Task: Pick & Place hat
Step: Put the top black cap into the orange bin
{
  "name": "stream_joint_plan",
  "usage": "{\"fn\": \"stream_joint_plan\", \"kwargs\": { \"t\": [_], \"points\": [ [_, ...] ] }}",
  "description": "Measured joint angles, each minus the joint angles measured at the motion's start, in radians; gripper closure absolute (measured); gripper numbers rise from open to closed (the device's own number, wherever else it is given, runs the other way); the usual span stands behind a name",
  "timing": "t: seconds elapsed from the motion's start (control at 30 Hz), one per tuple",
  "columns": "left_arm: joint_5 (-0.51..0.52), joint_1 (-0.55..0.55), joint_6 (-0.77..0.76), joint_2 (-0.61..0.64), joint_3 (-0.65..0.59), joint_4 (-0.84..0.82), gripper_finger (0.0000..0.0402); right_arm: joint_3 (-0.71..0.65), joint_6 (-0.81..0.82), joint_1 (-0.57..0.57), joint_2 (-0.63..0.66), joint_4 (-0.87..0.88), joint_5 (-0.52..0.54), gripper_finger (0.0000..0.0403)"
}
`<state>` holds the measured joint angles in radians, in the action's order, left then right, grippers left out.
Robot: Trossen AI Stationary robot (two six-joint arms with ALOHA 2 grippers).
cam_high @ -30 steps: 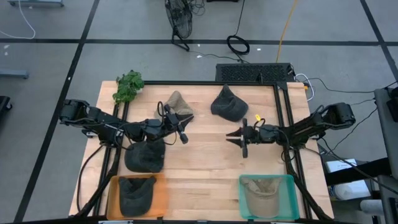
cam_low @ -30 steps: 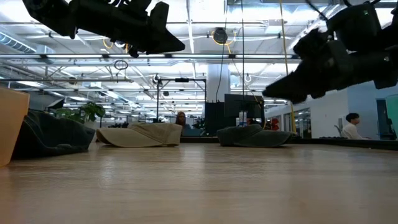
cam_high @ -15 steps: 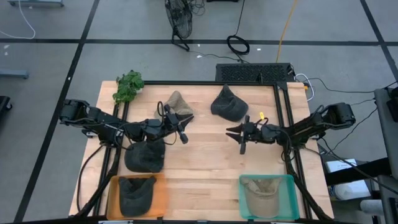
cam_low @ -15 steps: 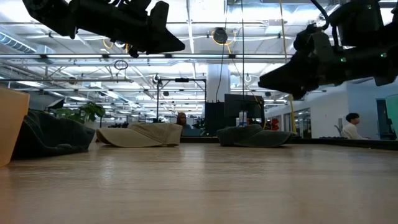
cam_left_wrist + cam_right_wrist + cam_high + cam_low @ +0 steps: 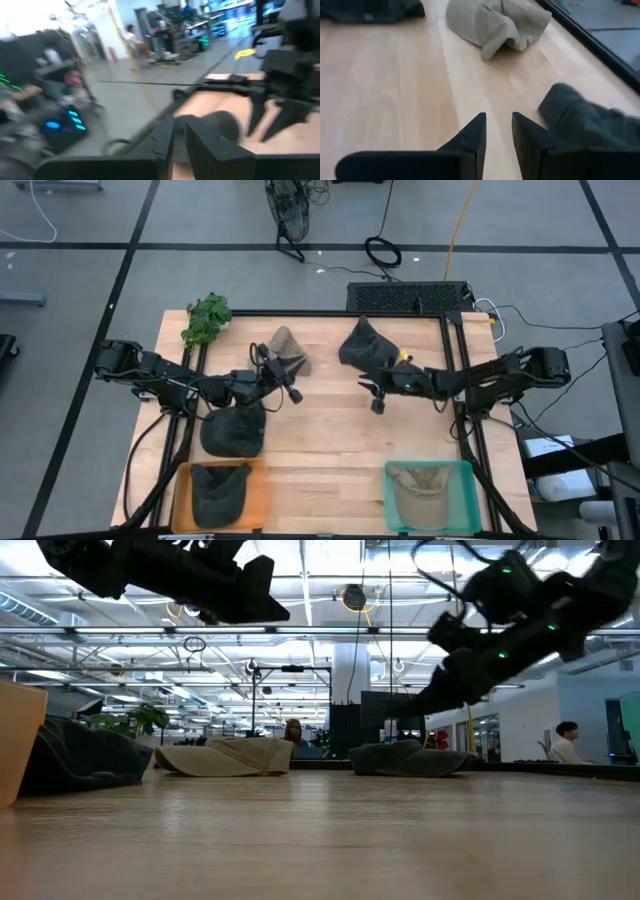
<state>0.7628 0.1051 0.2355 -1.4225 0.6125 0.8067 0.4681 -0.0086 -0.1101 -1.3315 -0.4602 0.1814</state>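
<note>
From above, the right end effector has swung across the desk toward the dark grey hat, fingers slightly parted and empty, suggesting a pickup is next. The left end effector hovers by the beige hat, nearly pressed together. At desk level, both hats lie flat before a bright workshop. The right wrist camera shows bare wood between its fingers.

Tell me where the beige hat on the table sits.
In the high view, the beige hat lies at the table's far edge, left of centre, between the green plant and the dark hat.
</note>
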Motion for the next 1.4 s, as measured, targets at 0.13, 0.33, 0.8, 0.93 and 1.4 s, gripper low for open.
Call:
{"fn": "stream_joint_plan", "kwargs": {
  "t": [0.13,0.33,0.8,0.93,1.4],
  "points": [
    [0.096,0.001,0.2,0.026,0.0,0.055,0.035,0.137,-0.075,-0.02,0.0,0.186,0.0,0.0317],
    [0.161,0.007,0.35,0.119,0.001,0.132,0.035,0.266,-0.213,-0.042,0.0,0.484,0.113,0.029],
    [0.129,0.136,0.35,0.237,0.002,0.128,0.035,0.297,-0.301,-0.157,0.009,0.627,0.137,0.027],
    [0.129,0.137,0.314,0.294,0.002,0.085,0.035,0.319,-0.346,-0.238,-0.012,0.617,0.049,0.0263],
    [-0.421,0.049,-0.01,0.512,0.002,-0.272,0.035,0.353,-0.423,-0.32,-0.136,0.61,-0.055,0.0242]
  ]
}}
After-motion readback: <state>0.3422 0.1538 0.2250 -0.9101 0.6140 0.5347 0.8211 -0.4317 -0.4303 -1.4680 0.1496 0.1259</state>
